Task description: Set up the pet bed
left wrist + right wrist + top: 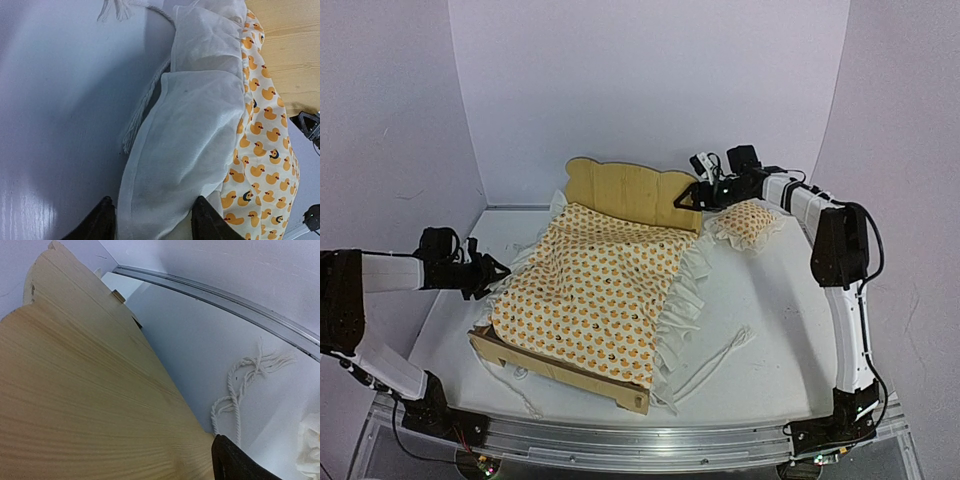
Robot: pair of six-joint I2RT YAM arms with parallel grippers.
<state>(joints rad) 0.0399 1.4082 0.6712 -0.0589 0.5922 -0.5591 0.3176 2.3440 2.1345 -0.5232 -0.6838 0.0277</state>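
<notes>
The pet bed stands at an angle mid-table, with its scalloped headboard [620, 190] at the back and its low footboard [560, 375] at the front. The orange duck-print bedding [600, 290] with white ruffles lies over it and hides the base. The small matching pillow [748, 222] lies on the table to the right of the headboard. My left gripper [495, 270] is open at the bed's left side, with the white ruffle [185, 150] between its fingers [102, 222]. My right gripper [692, 196] is at the headboard's right end. One finger [237, 465] rests against the plywood [90, 390]; the other is hidden.
A loose white cord [715, 365] lies on the table right of the bed. More cord lies behind the headboard [235, 390] and beside the left ruffle [142, 110]. The white enclosure walls [650, 90] stand close behind, and a metal rail [650, 435] runs along the front.
</notes>
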